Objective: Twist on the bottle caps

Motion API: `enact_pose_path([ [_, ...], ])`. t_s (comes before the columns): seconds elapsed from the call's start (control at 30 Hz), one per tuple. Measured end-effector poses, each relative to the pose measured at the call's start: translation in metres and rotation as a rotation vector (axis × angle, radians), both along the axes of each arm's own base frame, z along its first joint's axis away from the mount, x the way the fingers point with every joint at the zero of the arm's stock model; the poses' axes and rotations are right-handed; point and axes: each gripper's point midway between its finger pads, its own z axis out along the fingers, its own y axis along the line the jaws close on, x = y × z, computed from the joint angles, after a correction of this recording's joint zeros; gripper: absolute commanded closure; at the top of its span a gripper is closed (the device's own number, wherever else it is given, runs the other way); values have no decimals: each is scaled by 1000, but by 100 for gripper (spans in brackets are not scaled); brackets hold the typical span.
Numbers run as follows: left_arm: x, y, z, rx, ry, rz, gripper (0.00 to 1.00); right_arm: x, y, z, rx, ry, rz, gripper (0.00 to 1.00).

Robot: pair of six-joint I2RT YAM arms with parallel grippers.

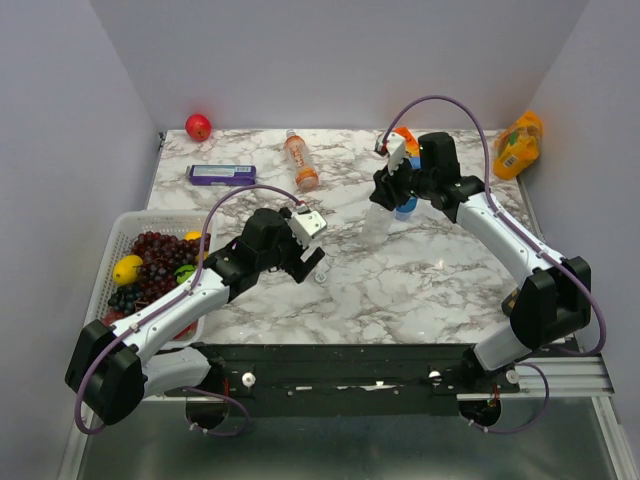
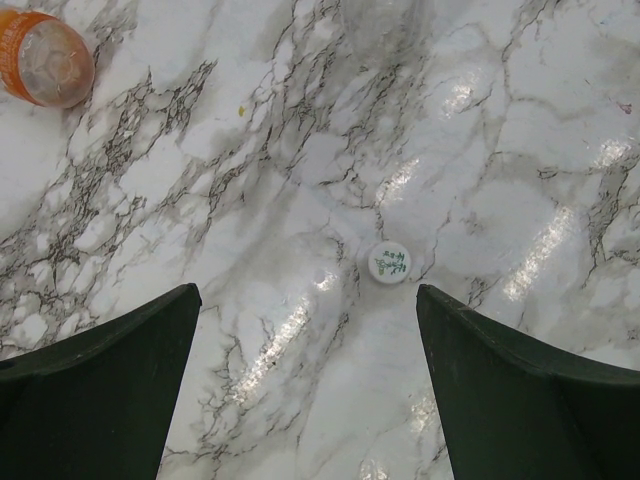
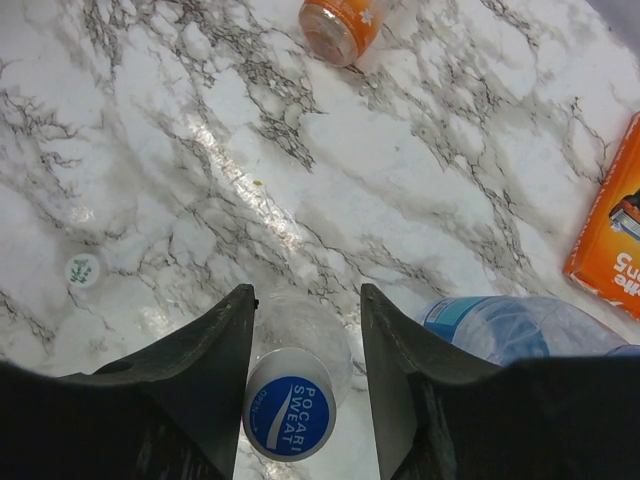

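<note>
Marble table (image 1: pixel 420 280) fills the overhead view, with the fruit basket (image 1: pixel 125 222) parked at the left edge, out of my working space.

Overhead, my right arm reaches to the upper right of centre. On its wrist camera the right gripper (image 3: pixel 302 295) straddles the upright clear bottle (image 3: pixel 300 330) at bottom centre. The jaws stand loose either side of the blue cap (image 3: pixel 289 417), with a gap on the right, so nothing is clenched. The cap sits square on the neck. I judge that one done, or close.

The blue-labelled bottle (image 3: pixel 520 325) lies on its side at lower right, and the orange bottle (image 3: pixel 340 25) lies at the top edge. I can't tell whether either is capped.

My left gripper (image 2: pixel 305 300) hangs spread wide over bare marble, holding nothing. The white cap (image 2: pixel 390 263) lies flat just right of centre, between the fingers but ahead of them. I'd read that as lining up for a pick. It's small and flat, so I'd come down straight.
</note>
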Motion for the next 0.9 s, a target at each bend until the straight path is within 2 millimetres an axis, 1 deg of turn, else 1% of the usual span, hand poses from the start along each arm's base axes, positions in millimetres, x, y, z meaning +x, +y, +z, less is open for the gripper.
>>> enact_pose_path([
  [0.17,0,0,0,0,0,0,1,0,0,0,2,3,-1,45],
  [0.47,1,1,0,-1,0,3,1,0,0,0,6,7,-4,40],
  [0.53,1,1,0,-3,2,9,1,-1,1,0,7,8,-4,29],
  [0.6,4,3,0,-8,4,26,1,-2,2,0,17,16,0,0],
  [0.63,7,5,0,-11,11,48,2,-3,3,1,26,25,-3,0],
  [0.7,16,10,4,-18,22,102,1,-3,5,6,42,32,-5,0],
  [0.73,25,13,10,-27,26,142,1,-3,6,11,55,33,-8,0],
  [0.8,49,18,29,-48,21,224,1,-1,11,28,91,23,-8,0],
  [0.9,103,18,75,-109,-12,364,1,0,16,59,151,-4,-12,0],
])
